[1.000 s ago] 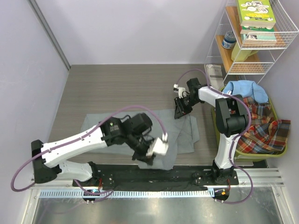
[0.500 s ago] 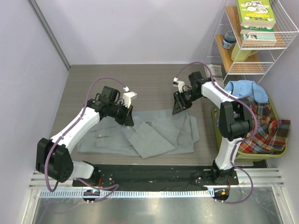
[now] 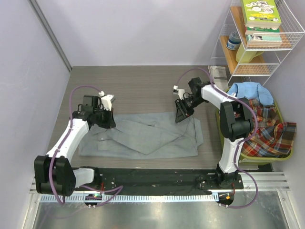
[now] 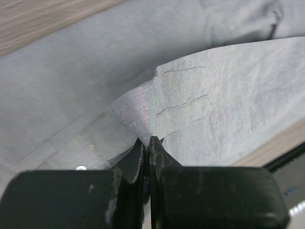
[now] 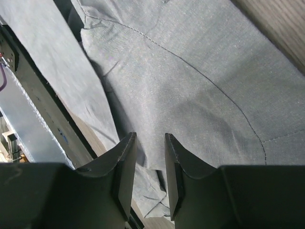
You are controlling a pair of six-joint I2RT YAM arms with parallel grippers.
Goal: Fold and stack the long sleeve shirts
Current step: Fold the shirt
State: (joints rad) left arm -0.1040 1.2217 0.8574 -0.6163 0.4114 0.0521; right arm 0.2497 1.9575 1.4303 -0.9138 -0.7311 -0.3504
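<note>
Left pincer (image 4: 148, 141) pinches grey shirt (image 4: 228, 86) fold, clear only from wrist; right pincer (image 5: 148, 139) apart.

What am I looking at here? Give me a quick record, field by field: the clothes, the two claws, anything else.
grey shirt: spread on the table, partly folded
left gripper: shut, pinching a fold of it
right gripper: open, over its far right edge, empty
blue shirt and plaid shirt: heaped in green bin at right

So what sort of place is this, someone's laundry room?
Likely a robotics lab cell: left arm and right arm bolted at the table edge, bare partition walls, a basket holding a plaid shirt.
</note>
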